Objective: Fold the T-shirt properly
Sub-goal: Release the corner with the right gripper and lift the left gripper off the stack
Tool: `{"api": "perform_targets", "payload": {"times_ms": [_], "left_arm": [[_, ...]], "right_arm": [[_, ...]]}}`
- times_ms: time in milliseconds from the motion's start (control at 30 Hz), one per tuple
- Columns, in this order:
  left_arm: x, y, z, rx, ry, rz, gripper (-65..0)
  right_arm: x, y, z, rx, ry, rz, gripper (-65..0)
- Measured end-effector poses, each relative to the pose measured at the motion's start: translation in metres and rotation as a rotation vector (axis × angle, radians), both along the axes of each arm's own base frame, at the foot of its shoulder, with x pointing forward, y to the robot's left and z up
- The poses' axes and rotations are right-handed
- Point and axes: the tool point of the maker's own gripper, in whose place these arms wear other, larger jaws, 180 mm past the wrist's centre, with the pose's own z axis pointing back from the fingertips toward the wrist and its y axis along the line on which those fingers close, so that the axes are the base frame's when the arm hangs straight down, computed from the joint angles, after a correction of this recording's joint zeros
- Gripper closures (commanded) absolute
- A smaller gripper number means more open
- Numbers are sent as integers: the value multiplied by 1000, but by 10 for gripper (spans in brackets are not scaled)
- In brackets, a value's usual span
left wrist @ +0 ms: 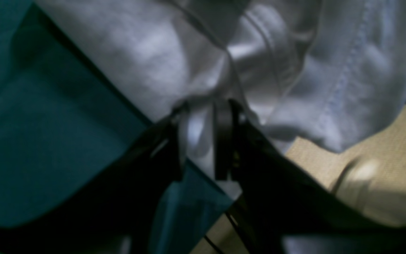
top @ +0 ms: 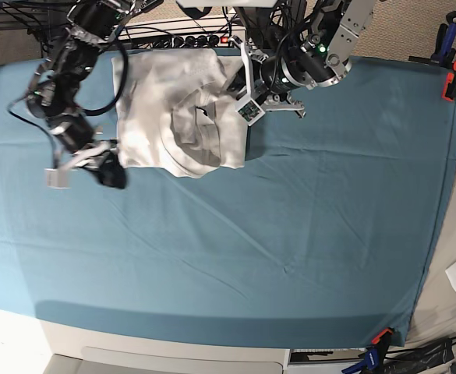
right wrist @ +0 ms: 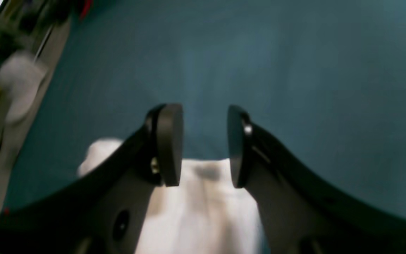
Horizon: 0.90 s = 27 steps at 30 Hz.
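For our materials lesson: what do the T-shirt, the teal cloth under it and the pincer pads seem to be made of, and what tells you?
T-shirt: white knit, likely cotton; matte, soft wrinkles, stitched hem.
Teal cloth: thin woven fabric, probably; matte, with long shallow creases.
Pads of the right pincer: black, smooth, slightly glossy; plastic or rubber, the view cannot settle which.
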Motion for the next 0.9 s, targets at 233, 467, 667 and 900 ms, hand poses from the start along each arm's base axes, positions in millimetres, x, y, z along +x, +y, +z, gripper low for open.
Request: {"api": "perform_targets", "payload": {"times_ms": [233, 467, 667, 900], "left_arm": [[0, 0, 0, 0, -1, -3, -143], [0, 0, 0, 0, -1, -3, -143], [0, 0, 0, 0, -1, -3, -143], [0, 0, 0, 0, -1, -3, -143]], "right_arm": [[-11, -47, -9, -21, 65, -87, -216], [-21, -41, -51, 178, 171, -92, -216], [-23, -29, -52, 259, 160, -46, -216], [-21, -11, -51, 264, 163, 28, -216]]}}
